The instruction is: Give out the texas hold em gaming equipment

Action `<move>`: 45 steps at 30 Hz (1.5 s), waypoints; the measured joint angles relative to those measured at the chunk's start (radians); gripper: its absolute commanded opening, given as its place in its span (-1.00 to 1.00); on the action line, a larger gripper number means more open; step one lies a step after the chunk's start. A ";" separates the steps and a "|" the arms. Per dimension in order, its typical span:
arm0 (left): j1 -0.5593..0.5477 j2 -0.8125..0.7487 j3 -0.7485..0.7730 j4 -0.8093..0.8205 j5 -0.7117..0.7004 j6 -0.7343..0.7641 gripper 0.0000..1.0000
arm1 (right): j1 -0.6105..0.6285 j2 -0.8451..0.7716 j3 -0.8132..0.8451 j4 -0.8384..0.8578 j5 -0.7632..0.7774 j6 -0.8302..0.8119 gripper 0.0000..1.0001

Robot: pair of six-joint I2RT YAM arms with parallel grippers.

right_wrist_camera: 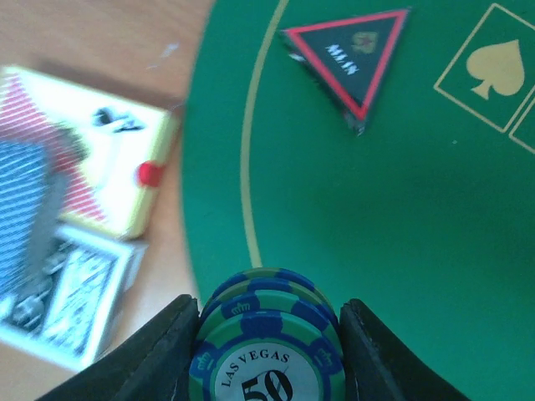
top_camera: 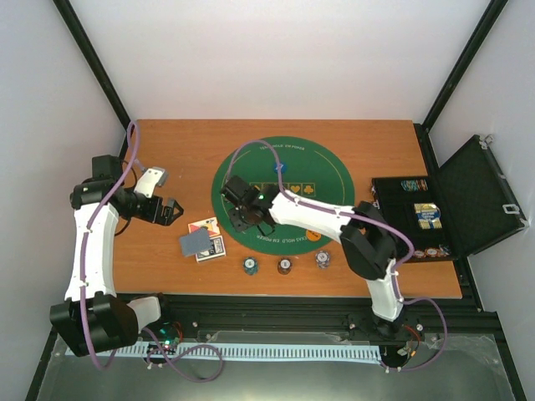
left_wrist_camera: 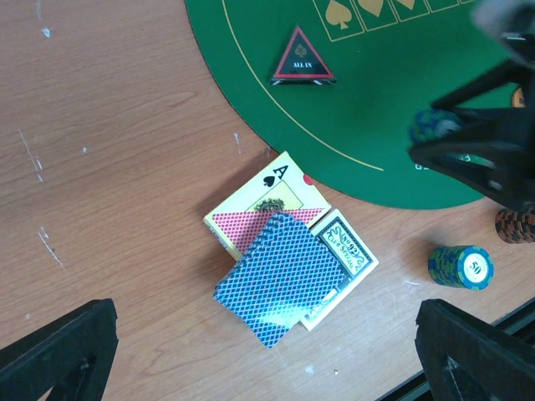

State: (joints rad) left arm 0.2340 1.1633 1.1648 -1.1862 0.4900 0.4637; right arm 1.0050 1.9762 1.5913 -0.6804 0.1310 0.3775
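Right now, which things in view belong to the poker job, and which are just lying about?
Job: held chip stack in right pincer, teal chips, brown chips, grey chips, cards, triangular marker, black case, green mat.
Lying about: nothing.

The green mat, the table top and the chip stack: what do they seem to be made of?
The green mat is probably felt or rubber-backed cloth: matte, with printed gold lines. The table top looks like wood or wood-look laminate: grain, pale scuffs. The chip stack is likely clay composite or plastic: striped moulded edges, printed centre label.
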 measured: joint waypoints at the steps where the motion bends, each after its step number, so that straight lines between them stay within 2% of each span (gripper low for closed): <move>1: 0.000 0.001 0.005 0.000 0.000 0.000 1.00 | -0.011 0.025 0.014 0.002 -0.005 -0.005 -0.60; 8: 0.000 0.008 0.033 0.000 -0.001 0.000 1.00 | -0.082 0.237 0.124 -0.010 -0.037 -0.039 -0.59; 18: 0.000 0.022 0.036 0.000 0.000 0.000 1.00 | -0.096 0.312 0.208 -0.006 -0.067 -0.046 -0.56; 23: 0.000 0.024 0.036 0.001 0.001 0.000 1.00 | -0.108 0.328 0.232 -0.004 -0.076 -0.049 -0.35; 24: 0.000 0.025 0.036 0.001 0.001 0.000 1.00 | -0.111 0.331 0.237 -0.003 -0.076 -0.049 -0.25; 26: 0.000 0.026 0.036 0.001 0.001 0.000 1.00 | -0.114 0.334 0.242 -0.003 -0.076 -0.052 0.11; 28: 0.000 0.026 0.036 0.002 0.002 0.000 1.00 | -0.117 0.338 0.249 -0.005 -0.076 -0.054 0.30; 31: 0.000 0.026 0.035 0.002 0.004 0.000 1.00 | -0.121 0.341 0.261 -0.010 -0.076 -0.063 0.48; 38: 0.000 0.026 0.035 0.003 0.004 0.000 1.00 | -0.123 0.303 0.225 -0.024 -0.067 -0.066 0.60; 45: 0.000 0.026 0.035 0.003 0.006 -0.001 1.00 | -0.034 0.035 -0.017 -0.013 -0.031 -0.046 0.70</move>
State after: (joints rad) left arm 0.2340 1.1893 1.1995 -1.1831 0.4957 0.4629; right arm 0.9714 2.0117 1.5742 -0.6930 0.0998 0.3313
